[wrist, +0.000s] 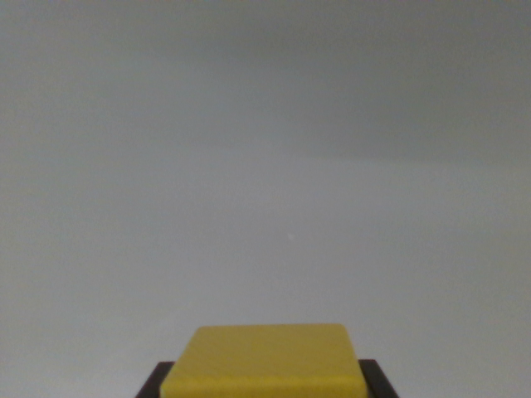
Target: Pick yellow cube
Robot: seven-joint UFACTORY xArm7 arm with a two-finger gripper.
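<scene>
A: Yellow cube, at the bottom centre of the wrist view; dark gripper parts show just beside its lower corners, left and right.

B: Pinched?

A: Judged so, the dark parts hugging both flanks, though contact itself is hidden.

B: Around the cube?

A: Only plain pale grey surface beyond it; nothing stands in the way.
</scene>
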